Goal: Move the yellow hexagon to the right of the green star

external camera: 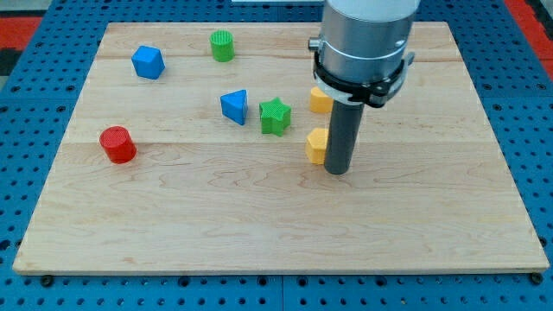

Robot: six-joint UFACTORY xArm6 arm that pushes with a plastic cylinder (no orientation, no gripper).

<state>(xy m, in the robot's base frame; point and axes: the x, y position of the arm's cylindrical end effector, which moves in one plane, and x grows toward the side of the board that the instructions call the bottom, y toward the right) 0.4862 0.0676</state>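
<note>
Pale wooden counter (259, 216) on blue pegboard (26, 130).
My tip (338, 170) touches the yellow hexagon (316, 145), right of the green star (275, 116); no claw fitted; the hexagon's heading is indiscernible.

A wooden board (259, 225) lies on a blue pegboard (34, 104). On the board, a red cylinder (117, 144) stands near the view's left edge. A blue block (148, 62) sits toward the view's top left, and a green cylinder (222, 45) is near the top edge. A blue triangle (234, 106) rests near the middle. A second yellow block (320, 99), partly hidden, is right of the middle.
</note>
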